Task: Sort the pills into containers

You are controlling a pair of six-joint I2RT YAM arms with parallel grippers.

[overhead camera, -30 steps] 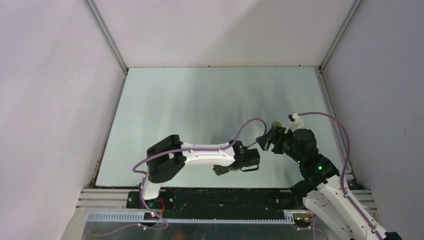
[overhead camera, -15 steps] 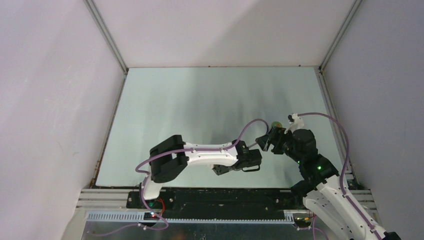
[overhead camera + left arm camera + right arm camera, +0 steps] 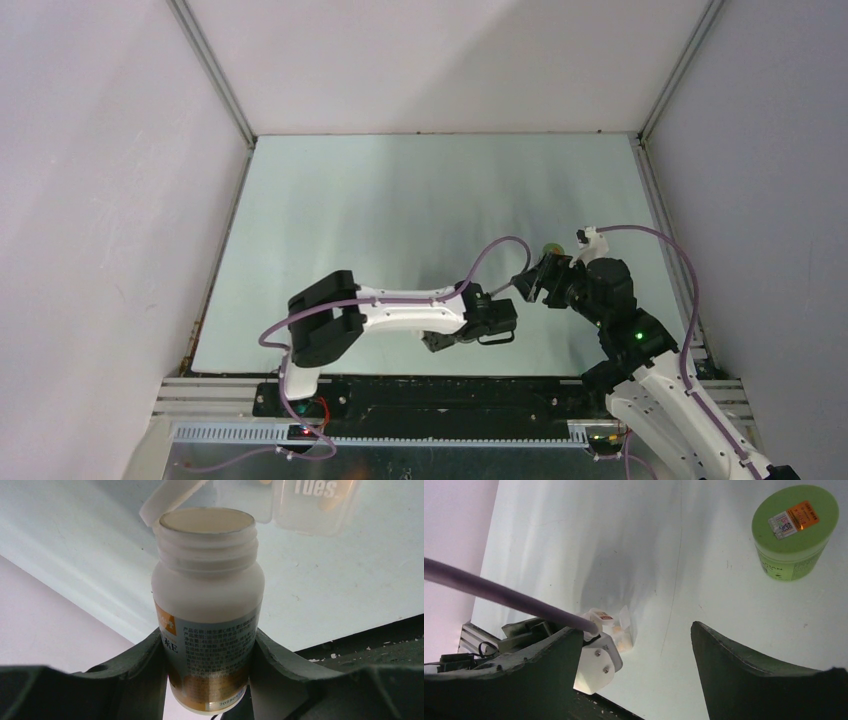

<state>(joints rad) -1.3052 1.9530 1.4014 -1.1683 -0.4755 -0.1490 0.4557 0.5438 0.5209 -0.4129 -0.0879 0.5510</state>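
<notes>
From above, your left pincer (image 3: 440,342) sits low over the table (image 3: 400,200) near its front edge. What it holds is too small to make out here. Your right pincer (image 3: 525,283) points toward it with its jaws apart, and one green jar (image 3: 549,248) stands just behind that pincer.

In the left wrist view, your left pincer (image 3: 207,640) is clamped on one white bottle (image 3: 207,590), a finger on each side of its label. The bottle has no cap and its mouth points away from the pincer. The label carries small Chinese print too fine to read, a large "E" beside an orange patch, and a gold band with a date starting "2028". Just beyond the bottle's mouth lies the pill box (image 3: 310,505). One lid reads "Tues.", one flip lid (image 3: 170,500) stands open, and two tan pills show through the plastic.

In the right wrist view, your right pincer (image 3: 635,632) is wide open and holds nothing. The single green jar (image 3: 795,530) stands ahead and to the right, its lid bearing an orange sticker and a white QR-code sticker, both unreadable. The pill box (image 3: 621,639) lies ahead between the fingers, beside the left arm's purple cable (image 3: 499,597).
</notes>
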